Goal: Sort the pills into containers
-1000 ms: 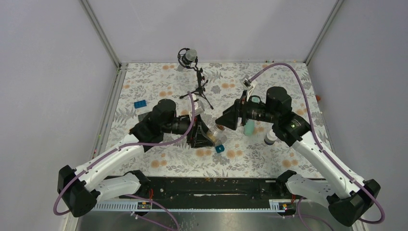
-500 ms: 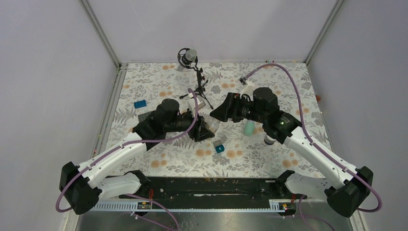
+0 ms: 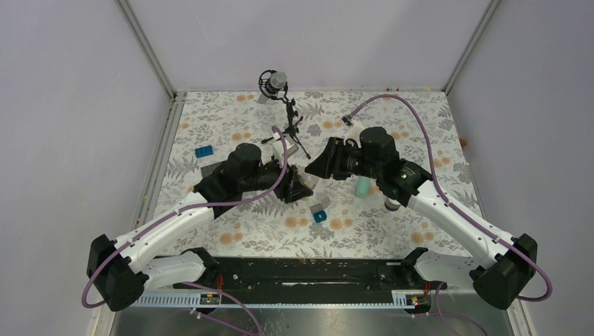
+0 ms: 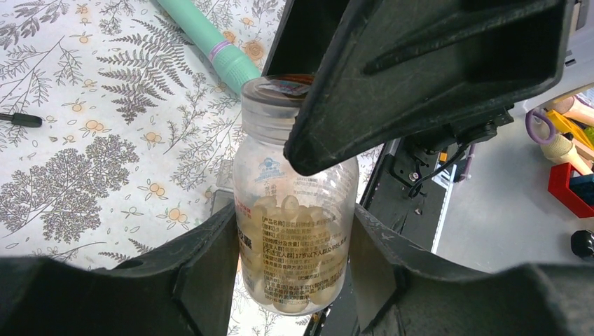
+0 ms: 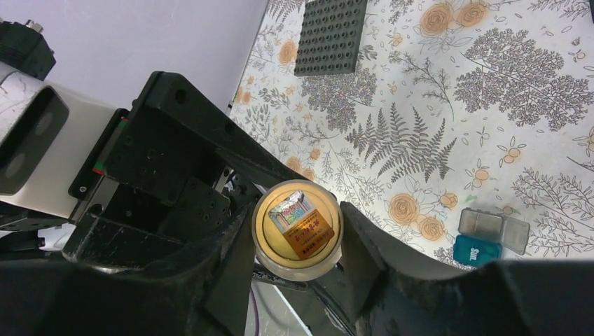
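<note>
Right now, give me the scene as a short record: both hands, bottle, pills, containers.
left hand: shut on the body of the bottle
right hand: fingers on either side of the bottle's top, apparently closed on it
pills: inside the bottle, filling its lower part
mint-green tube: lying on the tablecloth, apart from both hands
teal box: on the cloth, right beside the grey box
studded plate: flat on the cloth, untouched
</note>
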### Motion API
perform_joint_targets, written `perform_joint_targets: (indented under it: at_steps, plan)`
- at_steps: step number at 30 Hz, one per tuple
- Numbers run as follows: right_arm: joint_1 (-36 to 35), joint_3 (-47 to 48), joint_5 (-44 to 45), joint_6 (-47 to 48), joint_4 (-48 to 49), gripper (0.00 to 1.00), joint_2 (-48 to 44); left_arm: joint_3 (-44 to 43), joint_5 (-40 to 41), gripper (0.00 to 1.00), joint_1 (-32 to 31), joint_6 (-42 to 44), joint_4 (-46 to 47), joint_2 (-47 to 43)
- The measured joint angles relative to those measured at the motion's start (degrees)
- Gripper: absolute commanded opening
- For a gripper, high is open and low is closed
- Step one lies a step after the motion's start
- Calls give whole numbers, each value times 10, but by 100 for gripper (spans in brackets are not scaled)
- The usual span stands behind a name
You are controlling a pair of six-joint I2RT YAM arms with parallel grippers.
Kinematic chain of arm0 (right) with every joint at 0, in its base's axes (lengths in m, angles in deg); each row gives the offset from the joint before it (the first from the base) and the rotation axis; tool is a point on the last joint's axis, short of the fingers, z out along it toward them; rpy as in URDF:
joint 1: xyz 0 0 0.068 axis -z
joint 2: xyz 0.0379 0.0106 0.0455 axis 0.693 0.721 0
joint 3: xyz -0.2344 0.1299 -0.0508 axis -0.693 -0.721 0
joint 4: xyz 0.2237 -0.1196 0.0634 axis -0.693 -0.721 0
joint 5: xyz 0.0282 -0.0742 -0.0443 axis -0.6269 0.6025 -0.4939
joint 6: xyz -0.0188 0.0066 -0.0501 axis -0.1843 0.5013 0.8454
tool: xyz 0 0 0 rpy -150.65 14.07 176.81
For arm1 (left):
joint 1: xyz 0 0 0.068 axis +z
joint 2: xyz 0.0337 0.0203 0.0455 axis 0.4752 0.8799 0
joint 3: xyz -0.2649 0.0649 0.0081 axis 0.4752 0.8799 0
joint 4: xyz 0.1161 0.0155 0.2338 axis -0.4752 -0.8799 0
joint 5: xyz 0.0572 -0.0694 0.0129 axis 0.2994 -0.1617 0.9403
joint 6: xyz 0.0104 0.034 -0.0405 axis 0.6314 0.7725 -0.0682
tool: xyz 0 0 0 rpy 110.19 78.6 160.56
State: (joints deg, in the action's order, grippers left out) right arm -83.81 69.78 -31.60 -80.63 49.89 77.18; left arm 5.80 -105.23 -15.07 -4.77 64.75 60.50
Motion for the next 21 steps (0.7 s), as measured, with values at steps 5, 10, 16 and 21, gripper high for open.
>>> perform_joint_targets:
  at_steps: [5,10,16,21]
  plan:
    - [0,-2,-5,12,7,0,-3,0,-3,0,0,-1,2,1]
    - [4,-40,-52,69,63,0,-30,0,-35,0,0,1,5,0]
    - [46,-104,-228,123,190,0,-50,1,-100,0,2,12,3,-6]
    - [57,-132,-353,134,292,12,-50,4,-168,0,3,14,-1,-26]
